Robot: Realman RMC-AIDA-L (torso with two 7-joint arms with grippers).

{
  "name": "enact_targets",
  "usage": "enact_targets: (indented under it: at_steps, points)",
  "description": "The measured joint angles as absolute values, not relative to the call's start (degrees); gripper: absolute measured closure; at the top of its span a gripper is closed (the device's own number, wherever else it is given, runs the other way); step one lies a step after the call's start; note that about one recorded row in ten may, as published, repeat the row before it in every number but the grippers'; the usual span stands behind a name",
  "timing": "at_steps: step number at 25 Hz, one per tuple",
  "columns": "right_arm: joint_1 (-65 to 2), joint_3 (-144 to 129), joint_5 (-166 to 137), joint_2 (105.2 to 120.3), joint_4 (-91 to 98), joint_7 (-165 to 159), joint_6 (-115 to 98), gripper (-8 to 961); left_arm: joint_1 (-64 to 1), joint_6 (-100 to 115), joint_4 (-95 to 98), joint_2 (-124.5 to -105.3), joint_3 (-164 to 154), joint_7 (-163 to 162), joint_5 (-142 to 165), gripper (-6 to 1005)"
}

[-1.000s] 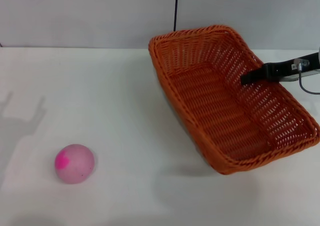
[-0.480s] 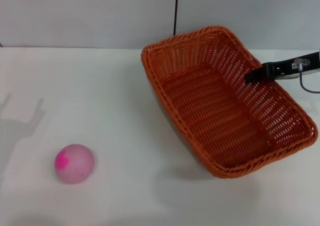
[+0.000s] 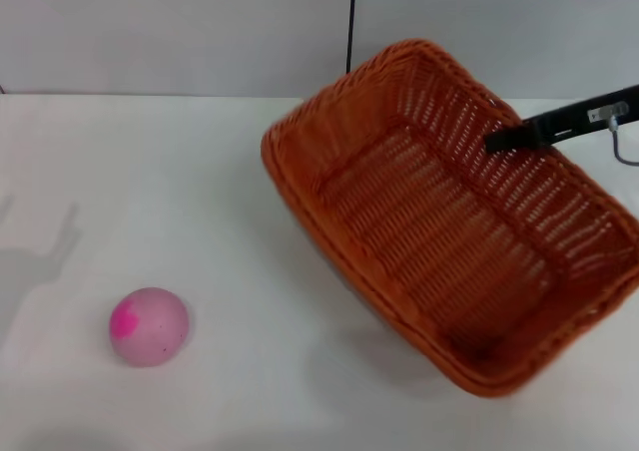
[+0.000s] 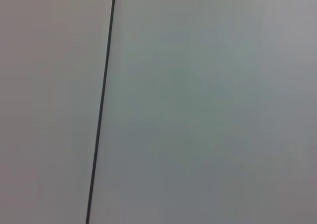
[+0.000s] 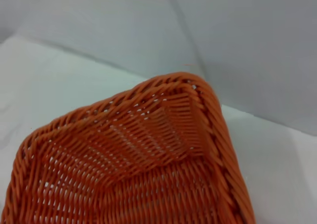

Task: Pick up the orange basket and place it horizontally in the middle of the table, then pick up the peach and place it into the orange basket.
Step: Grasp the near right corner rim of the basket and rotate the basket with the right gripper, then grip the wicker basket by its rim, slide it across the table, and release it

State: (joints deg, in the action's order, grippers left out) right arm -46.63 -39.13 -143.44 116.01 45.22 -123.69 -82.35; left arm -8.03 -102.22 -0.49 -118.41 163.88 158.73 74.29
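Observation:
The orange basket [image 3: 429, 241] hangs tilted over the right half of the white table [image 3: 180, 192], its near corner low and its far corner raised. My right gripper [image 3: 504, 140] reaches in from the right edge and is shut on the basket's right wall; one dark finger shows inside, the other is hidden behind the weave. In the right wrist view a corner of the basket [image 5: 138, 154] fills the lower part. The peach [image 3: 148, 326], pink with a magenta blotch, lies alone at the front left of the table. My left gripper is out of view.
A grey wall with a thin dark vertical line [image 3: 351, 22] stands behind the table. The left wrist view holds only that wall and the line [image 4: 101, 110]. A faint shadow lies on the table's left edge.
The basket has risen and tipped, its left end swinging toward the table's middle. The right gripper moved up slightly with it. The peach has not moved.

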Motion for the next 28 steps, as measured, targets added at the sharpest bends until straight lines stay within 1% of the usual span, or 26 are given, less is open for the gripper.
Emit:
enact_targets:
  at_steps: [4, 12, 16, 22, 28]
  points:
    - [-46.3, -44.8, -143.3, 115.70, 50.8, -122.0, -85.6, 805, -7.8, -102.4, -0.5, -118.41, 163.9, 158.7, 74.3, 201]
    - [-46.2, -54.7, -143.9, 115.34, 59.8, -114.1, -88.5, 806, -4.8, -105.0, -0.7, -118.29, 164.0, 159.0, 74.2, 203]
    - [-47.0, -57.2, -144.2, 116.15, 61.3, -109.2, -86.7, 806, -3.3, -106.5, -0.7, -118.34, 164.0, 159.1, 74.2, 204]
    - [-48.0, -61.6, -143.5, 118.34, 62.6, -101.6, -82.4, 805, -1.1, -108.5, -0.6, -118.44, 163.4, 159.2, 74.3, 205]
    - [-49.9, -66.5, -141.5, 118.59, 60.1, -98.9, -79.5, 807, 0.2, -109.2, -0.1, -118.55, 163.7, 159.3, 74.3, 207]
